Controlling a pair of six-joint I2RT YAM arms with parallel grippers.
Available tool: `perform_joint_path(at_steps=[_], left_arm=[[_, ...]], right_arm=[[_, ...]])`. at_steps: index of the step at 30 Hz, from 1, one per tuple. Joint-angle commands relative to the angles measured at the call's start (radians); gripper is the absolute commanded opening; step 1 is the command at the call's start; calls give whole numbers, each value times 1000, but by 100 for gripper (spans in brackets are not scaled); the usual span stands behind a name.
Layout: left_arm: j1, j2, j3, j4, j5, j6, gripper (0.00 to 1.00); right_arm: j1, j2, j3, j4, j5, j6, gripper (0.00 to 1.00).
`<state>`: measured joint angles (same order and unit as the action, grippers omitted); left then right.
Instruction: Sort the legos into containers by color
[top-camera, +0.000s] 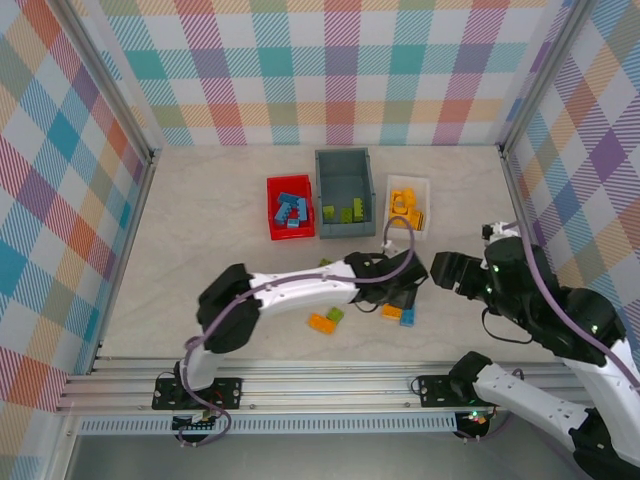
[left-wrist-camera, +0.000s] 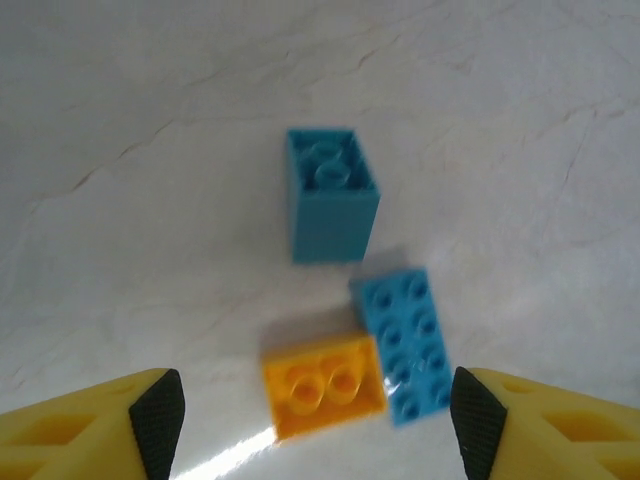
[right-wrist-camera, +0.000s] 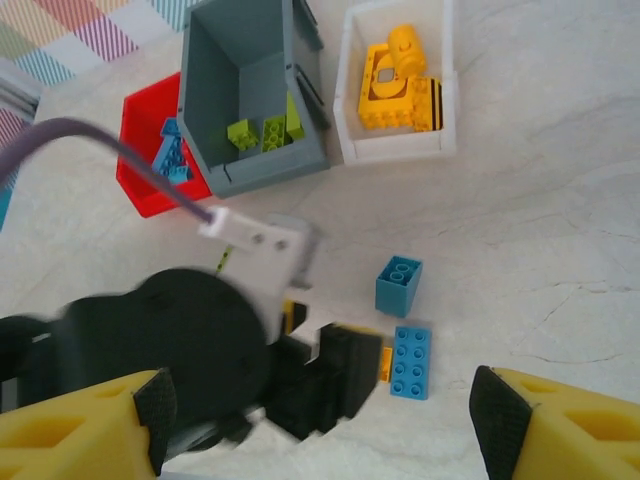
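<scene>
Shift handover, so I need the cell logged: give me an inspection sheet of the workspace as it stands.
Surface: marbled table, no spills seen.
Job's things: red bin holds blue legos; grey bin holds green legos; white tray holds orange legos; loose legos of all three colours lie on the table.
Clutter: nothing seen.
Grippers: left gripper open over three loose legos; right gripper open, empty.
Cables: purple cables run along both arms.
Surroundings: plaid walls, metal rails.
</scene>
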<state>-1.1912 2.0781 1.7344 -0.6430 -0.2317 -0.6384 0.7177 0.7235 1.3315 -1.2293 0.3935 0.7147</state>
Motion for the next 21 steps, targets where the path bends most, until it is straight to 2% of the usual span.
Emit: perform_joint_path(at_steps=[1, 7, 10, 12, 21], left_arm=[[-4, 121, 152, -121, -65, -6, 78], [23, 288, 314, -155, -34, -5, 81], [30, 342, 365, -146, -15, 17, 76], [35, 365, 389, -155, -19, 23, 71], [54, 358, 390, -112, -67, 54, 31]], right_arm=[[2, -43, 14, 2, 45, 22, 81], [2, -71, 29, -14, 54, 10, 82], [2, -72, 20, -16, 52, 16, 81], [2, -71, 8, -9, 47, 18, 81], [2, -58, -29, 20, 12, 5, 80]])
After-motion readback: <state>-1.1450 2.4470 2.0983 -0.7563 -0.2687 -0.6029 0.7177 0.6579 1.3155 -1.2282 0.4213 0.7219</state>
